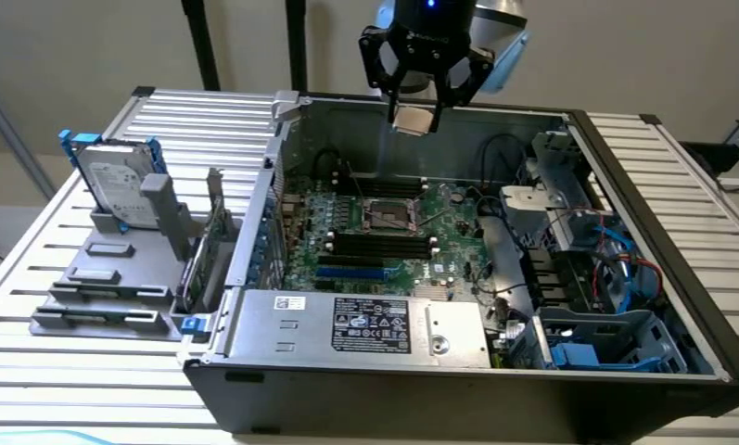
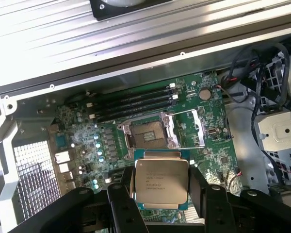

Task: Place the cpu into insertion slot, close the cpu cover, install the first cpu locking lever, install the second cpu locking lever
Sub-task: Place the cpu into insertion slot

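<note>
One cpu (image 2: 161, 180), a flat square chip with a pale silvery-tan metal face, faint lines of small print and a thin green edge, is held in the single pincer (image 2: 161, 194). Two black fingers (image 2: 119, 199) are clamped on its opposite sides. In the exterior view the pincer (image 1: 421, 97) and the cpu (image 1: 415, 119) hang high over the far wall of one open computer case (image 1: 468, 408), well above the green circuit board (image 1: 450, 209). The case lies on a ribbed metal counter (image 1: 47, 371).

On the board sits one insertion slot (image 2: 144, 133), a dark square socket with a thin metal rim and nothing in it. Just beside it, one cpu cover (image 2: 190, 127), a silvery frame with a large window, is swung open. Several long black memory slots (image 2: 131, 104) run near the socket. In the exterior view, one hard drive (image 1: 112, 181) stands upright in a grey holder on the counter at the exterior view's left.
</note>
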Motion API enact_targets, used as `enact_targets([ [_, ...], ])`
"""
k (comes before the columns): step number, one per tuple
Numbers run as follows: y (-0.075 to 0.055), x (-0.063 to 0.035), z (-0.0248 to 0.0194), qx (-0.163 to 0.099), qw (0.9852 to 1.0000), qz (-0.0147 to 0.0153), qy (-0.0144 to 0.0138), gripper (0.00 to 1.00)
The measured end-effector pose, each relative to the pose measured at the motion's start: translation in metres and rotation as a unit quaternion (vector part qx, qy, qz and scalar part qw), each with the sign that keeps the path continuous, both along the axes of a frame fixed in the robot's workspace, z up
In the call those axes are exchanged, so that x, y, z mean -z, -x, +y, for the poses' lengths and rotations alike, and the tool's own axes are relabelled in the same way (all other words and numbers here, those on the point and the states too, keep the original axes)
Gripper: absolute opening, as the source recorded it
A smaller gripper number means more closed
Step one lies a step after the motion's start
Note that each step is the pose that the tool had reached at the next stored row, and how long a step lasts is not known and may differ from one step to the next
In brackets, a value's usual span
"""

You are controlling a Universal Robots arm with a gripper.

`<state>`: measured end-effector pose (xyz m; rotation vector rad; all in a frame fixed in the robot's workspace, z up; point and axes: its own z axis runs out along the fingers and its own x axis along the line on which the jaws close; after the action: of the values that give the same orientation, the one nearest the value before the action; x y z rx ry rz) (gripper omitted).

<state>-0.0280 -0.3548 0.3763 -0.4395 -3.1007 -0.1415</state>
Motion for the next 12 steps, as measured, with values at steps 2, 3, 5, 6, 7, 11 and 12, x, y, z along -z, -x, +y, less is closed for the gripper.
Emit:
enact_targets([
  [2, 0.0001, 0.0004, 0.0, 0.014, 0.9999, 0.0, 0.0001, 0.55],
  [3, 0.0002, 0.0006, 0.0, 0.022, 0.9997, 0.0, 0.0001, 0.55],
  [5, 0.0002, 0.001, 0.0, 0.038, 0.9993, 0.0, 0.0001, 0.55],
  [6, 0.0002, 0.0011, 0.0, 0.045, 0.999, 0.0, 0.0001, 0.55],
  [7, 0.0002, 0.0013, 0.0, 0.053, 0.9986, 0.0, 0.0, 0.55],
  [11, 0.0003, 0.002, 0.0, 0.085, 0.9964, 0.0, 0.0, 0.55],
  [12, 0.0003, 0.0021, 0.0, 0.093, 0.9957, 0.0, 0.0, 0.55],
])
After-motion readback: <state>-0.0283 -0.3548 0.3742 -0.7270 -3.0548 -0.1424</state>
